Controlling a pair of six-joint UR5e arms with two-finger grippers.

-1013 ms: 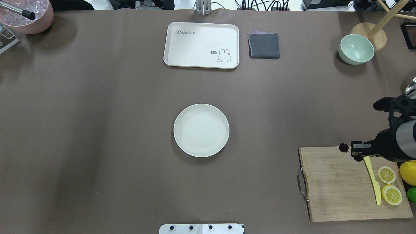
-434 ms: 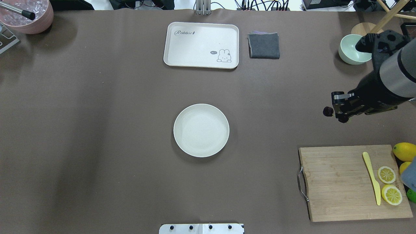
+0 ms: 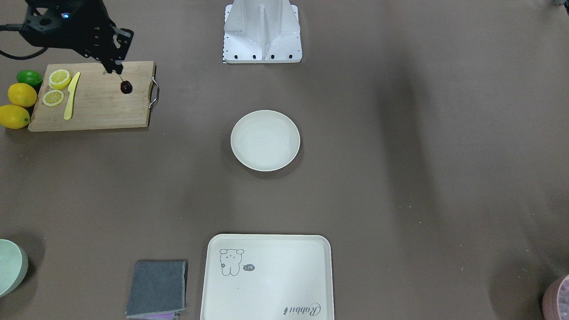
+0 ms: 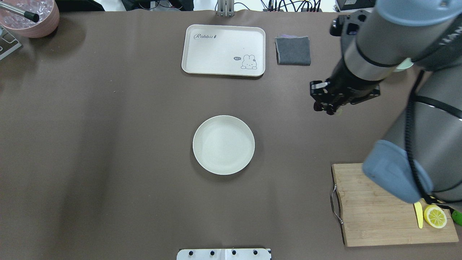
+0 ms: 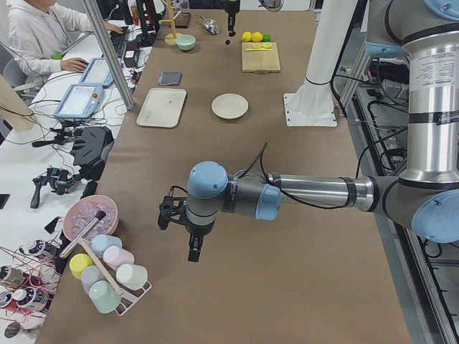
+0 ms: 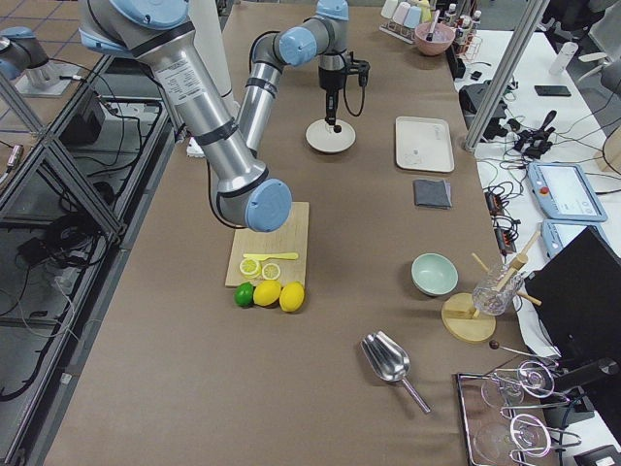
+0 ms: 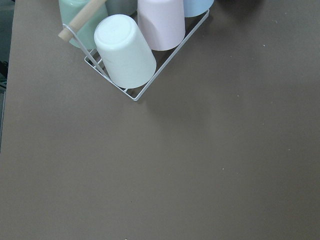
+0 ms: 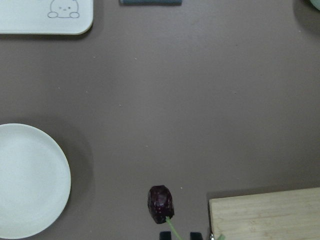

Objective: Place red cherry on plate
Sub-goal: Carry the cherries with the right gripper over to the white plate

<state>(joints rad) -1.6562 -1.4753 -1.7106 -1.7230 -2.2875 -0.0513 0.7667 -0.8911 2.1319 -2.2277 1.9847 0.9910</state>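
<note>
1. The right gripper (image 8: 179, 235) is pinched on the thin green stem of the cherry (image 8: 160, 203). The dark fruit hangs just below its fingertips, lifted clear of the table (image 4: 108, 144).
2. In the right wrist view the cherry hangs over bare brown table. The plate (image 4: 223, 145) is to one side of it and a corner of the wooden cutting board (image 3: 102, 106) to the other, and it touches neither.
3. The plate lies flat near the middle of the table, in front of the robot's base (image 3: 262, 35). In the overhead view the right gripper is apart from it, off toward the robot's right and a little farther out.
4. On the cutting board lie a yellow knife (image 3: 71, 95) and two lemon slices (image 3: 59, 78) beside it. Two whole lemons (image 3: 22, 94) and a lime (image 3: 30, 78) sit just beside the board's outer edge.
5. Along the far side of the table a cream tray (image 4: 216, 50) with a small animal drawing lies flat. A folded grey cloth (image 4: 293, 50) lies just beside it, and a pale green bowl (image 3: 11, 266) stands farther toward the robot's right.
6. The left arm reaches out high over the table's left end, well apart from the plate. The left gripper (image 5: 193, 254) points down near a wire rack of upturned cups (image 7: 125, 50). I cannot tell whether its fingers are spread or closed.
</note>
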